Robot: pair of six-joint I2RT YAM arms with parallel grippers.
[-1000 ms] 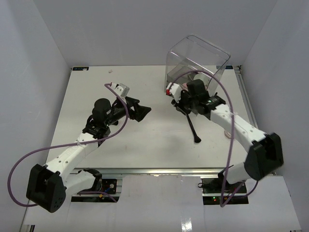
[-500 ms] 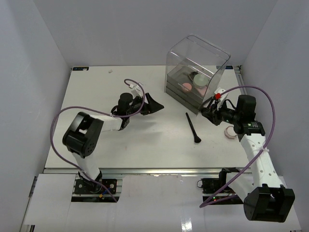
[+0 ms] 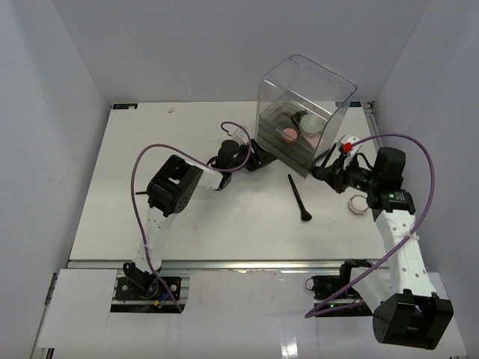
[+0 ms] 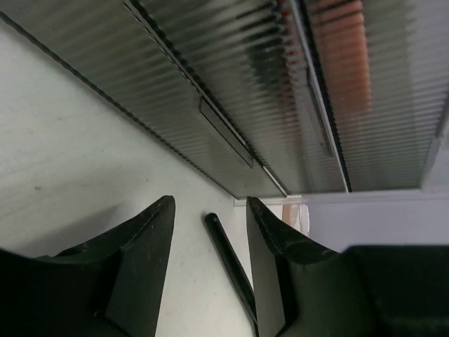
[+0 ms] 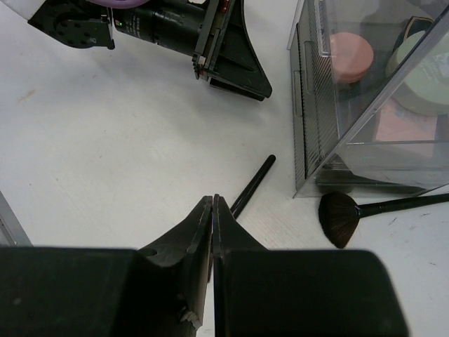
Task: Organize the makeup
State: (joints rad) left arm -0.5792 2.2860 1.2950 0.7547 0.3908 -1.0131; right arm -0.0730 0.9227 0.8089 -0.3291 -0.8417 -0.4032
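Your left gripper (image 4: 209, 208) faces the drawer box (image 3: 305, 90) at upper centre, spread; your right gripper (image 5: 212, 205), right of centre, is pressed together, empty.

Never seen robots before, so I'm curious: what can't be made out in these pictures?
Left wrist view: what's inside the drawer box, blurred by ribbed fronts.
Right wrist view: near end of the black brush, behind the shut right gripper; fan brush handle, cut by the edge.
Top view: pink round thing, too small to name.
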